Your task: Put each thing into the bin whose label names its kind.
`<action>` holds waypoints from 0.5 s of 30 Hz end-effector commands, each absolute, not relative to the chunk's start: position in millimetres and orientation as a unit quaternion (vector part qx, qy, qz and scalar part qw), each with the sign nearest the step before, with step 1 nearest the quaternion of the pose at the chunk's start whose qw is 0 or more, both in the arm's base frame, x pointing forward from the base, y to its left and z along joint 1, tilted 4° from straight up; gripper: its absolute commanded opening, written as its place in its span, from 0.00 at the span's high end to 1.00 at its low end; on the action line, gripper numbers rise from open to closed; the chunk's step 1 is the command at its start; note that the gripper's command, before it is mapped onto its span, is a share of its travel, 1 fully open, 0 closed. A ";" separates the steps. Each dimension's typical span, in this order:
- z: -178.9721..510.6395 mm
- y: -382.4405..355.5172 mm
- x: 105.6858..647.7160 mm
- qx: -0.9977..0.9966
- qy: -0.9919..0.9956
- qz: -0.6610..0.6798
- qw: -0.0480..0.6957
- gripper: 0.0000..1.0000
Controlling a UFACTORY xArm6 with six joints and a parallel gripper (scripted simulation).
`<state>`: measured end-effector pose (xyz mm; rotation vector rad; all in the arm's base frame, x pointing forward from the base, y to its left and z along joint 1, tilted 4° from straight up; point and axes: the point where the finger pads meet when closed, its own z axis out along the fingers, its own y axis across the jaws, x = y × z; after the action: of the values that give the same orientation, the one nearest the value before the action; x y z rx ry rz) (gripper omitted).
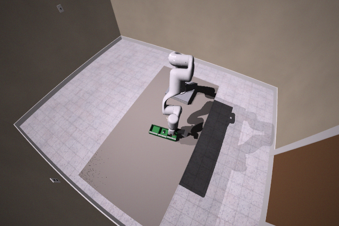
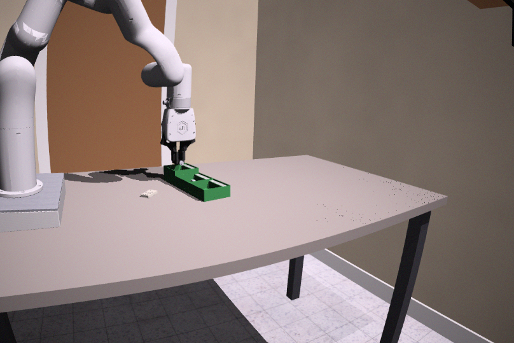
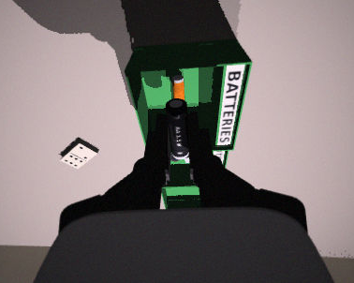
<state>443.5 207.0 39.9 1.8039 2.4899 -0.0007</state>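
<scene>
My gripper (image 3: 178, 127) (image 2: 180, 159) (image 1: 171, 133) is shut on a black battery (image 3: 177, 128) and holds it just above the end compartment of a green row of bins (image 2: 211, 193) (image 1: 155, 129). That compartment (image 3: 148, 61) bears a white label reading BATTERIES (image 3: 230, 106). An orange and black battery (image 3: 178, 87) lies inside it. A white domino (image 3: 79, 153) (image 2: 149, 193) lies on the table to the left of the bins in the wrist view.
The arm's grey base block (image 2: 28, 210) (image 1: 183, 97) stands at the table's near-left end in the exterior view. The other two bin compartments lie toward the table's middle. The table edge (image 2: 290, 247) curves along the front.
</scene>
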 end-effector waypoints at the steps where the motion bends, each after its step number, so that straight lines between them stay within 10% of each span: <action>1: 36.0 207.7 445.6 0.586 0.809 0.002 0.035 1.00; 15: 10.8 206.8 447.1 0.586 0.809 0.002 0.035 1.00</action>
<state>445.0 206.0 14.3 1.8038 2.4898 0.0000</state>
